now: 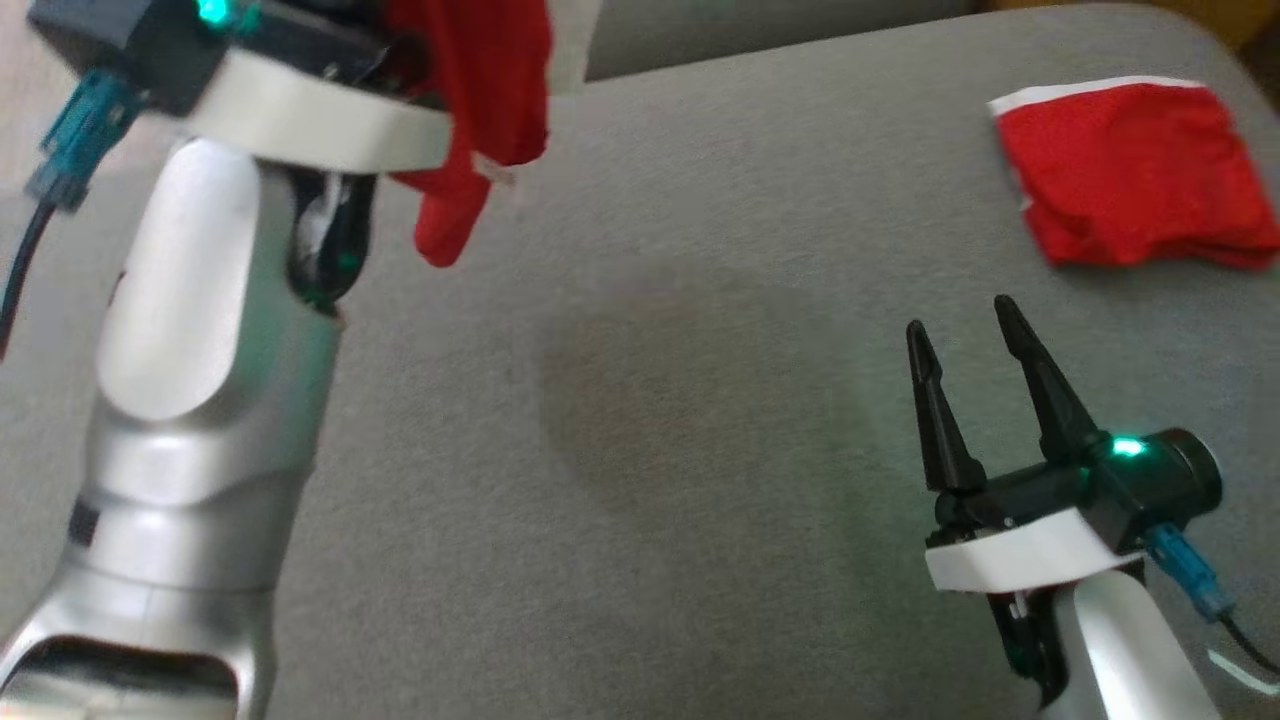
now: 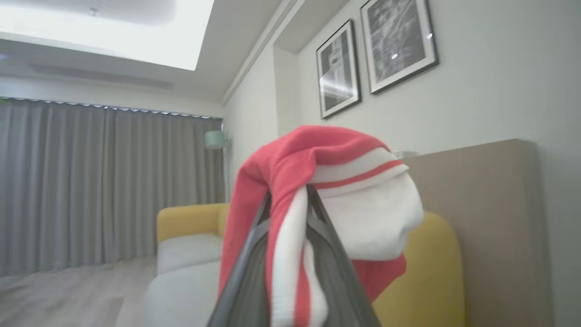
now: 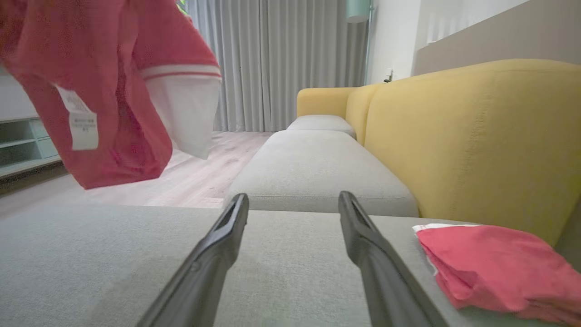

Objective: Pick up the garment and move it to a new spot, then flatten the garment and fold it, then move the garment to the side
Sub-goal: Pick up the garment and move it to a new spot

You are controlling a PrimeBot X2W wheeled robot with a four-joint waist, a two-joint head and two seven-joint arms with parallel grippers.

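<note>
Garment (image 1: 480, 120) posn to be logged: where is it, and by what is it held? (op. 1)

Held aloft, clear of the seat cushion (image 1: 650, 420), above its far edge twd the left. It is pinched by the left gripper (image 2: 289, 195), whose fingers are closed on a fold at the red/white band. The rest is draped over the tips and hangs free. Not yet laid down; step judged as carry to new spot. (op. 2)

Right gripper (image 1: 960, 325) state? (op. 1)

Fingers spread, nothing between them. It is seen low over the near-right part of the cushion. A folded red cloth (image 1: 1135, 170) is noted at the far-right corner, near the fingertips but apart. (op. 2)

Risks from here? (op. 1)

1) Grip is narrow and on a bunched fold. Slip could be caused by a quick swing, w/ garment dropped in a heap or off the left edge.
2) If lowered bunched, layers could be trapped underneath and flattening made harder.
3) If set too far right, folded red cloth could be dragged or mixed in.
4) Hanging end could be snagged by right fingers if arms are brought close. (op. 2)
</note>
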